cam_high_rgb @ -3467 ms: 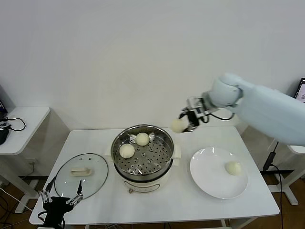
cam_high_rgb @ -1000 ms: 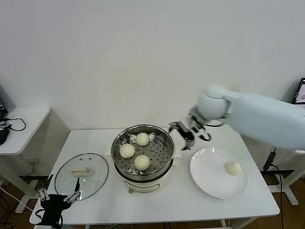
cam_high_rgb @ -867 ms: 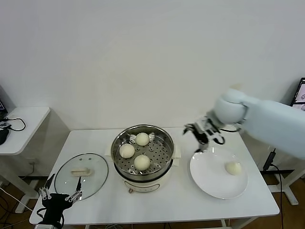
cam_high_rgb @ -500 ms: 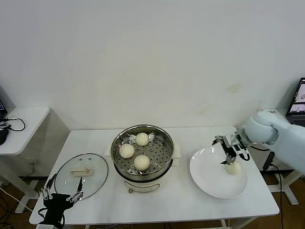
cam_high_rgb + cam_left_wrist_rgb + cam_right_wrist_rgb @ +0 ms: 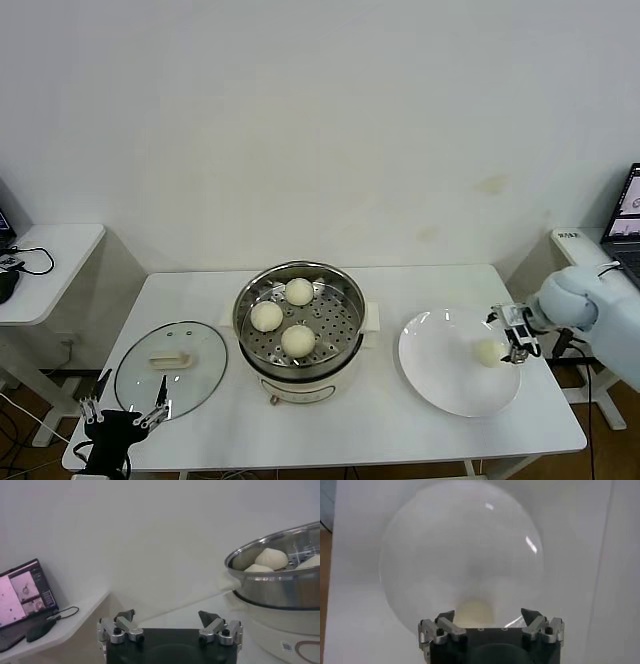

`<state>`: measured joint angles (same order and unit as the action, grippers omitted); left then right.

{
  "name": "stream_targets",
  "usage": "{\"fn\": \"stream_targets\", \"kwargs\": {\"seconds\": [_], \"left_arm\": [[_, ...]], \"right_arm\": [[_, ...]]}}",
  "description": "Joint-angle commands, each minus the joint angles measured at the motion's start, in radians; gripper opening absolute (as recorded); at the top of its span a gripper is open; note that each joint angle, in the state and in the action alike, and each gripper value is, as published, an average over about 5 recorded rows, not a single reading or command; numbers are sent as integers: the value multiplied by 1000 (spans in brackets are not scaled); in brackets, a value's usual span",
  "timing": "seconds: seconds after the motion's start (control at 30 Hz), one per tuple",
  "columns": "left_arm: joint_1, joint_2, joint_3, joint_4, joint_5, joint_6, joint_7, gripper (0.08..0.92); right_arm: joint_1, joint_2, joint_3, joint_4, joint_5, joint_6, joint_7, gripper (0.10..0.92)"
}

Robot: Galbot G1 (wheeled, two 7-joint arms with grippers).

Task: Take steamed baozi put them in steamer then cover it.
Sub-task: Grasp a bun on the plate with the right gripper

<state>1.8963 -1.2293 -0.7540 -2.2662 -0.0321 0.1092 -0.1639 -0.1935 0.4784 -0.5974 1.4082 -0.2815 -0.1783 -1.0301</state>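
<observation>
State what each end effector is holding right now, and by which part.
Nothing is held. The right end effector is open beside the last round cream-white bun on the flat white plate; the left end effector waits open, empty.

My right arm (image 5: 600, 310) has a smooth, rounded, pale blue-white shell. A thin black cable runs beside its wrist. My right gripper (image 5: 490, 622) has a black body with silver metal knuckle blocks, each fitted with a dark round screw, and dark pointed jaws. My left gripper (image 5: 169, 622) has the same black body, silver blocks and dark tips.
</observation>
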Motion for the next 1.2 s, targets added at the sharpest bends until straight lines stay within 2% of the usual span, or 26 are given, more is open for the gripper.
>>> {"fn": "stream_targets", "kwargs": {"seconds": [0.03, 0.63, 1.0, 1.2], "left_arm": [[2, -1, -3, 1, 1, 1, 1, 823], [4, -9, -12, 2, 3, 3, 2, 823], [10, -14, -14, -3, 4, 2, 1, 823], [10, -11, -16, -6, 3, 2, 1, 823]], "right_arm": [[-95, 49, 78, -113, -70, 8, 4, 823], [-101, 182, 100, -229, -103, 32, 32, 807], [-93, 186, 97, -231, -99, 22, 22, 664], [-14, 131, 43, -154, -30, -10, -8, 602]]}}
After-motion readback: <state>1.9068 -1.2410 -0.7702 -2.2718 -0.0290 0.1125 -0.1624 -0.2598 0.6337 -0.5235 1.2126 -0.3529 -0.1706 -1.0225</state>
